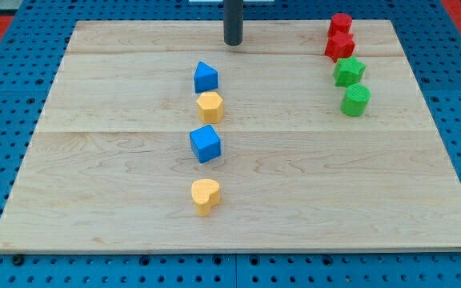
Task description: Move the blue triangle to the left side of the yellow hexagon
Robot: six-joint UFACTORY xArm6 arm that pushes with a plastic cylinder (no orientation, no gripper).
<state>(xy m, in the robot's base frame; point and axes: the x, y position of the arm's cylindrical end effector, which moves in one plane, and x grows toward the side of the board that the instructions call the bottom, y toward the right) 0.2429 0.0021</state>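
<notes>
No pincer on this rig, so no open/closed state to give and nothing held; just the rod, my tip (233,43) sitting on the table (94,200) near the view's top edge, a bit right of centre column. Blue triangle (206,77) is below and slightly left of my tip, apart from it, no contact. Yellow hexagon (210,106) sits directly below the blue triangle, the two touching or nearly so, can't tell which. So the triangle is above the hexagon in the view, not at its left. Further down the same column: blue cube (206,144), nearly touching the hexagon, then yellow heart (205,196), well separated. At the view's top right, a stack-like line: two red blocks (340,36) touching each other, shapes unclear, then green star (349,71) just below, then green cylinder-ish block (355,101) below that.
</notes>
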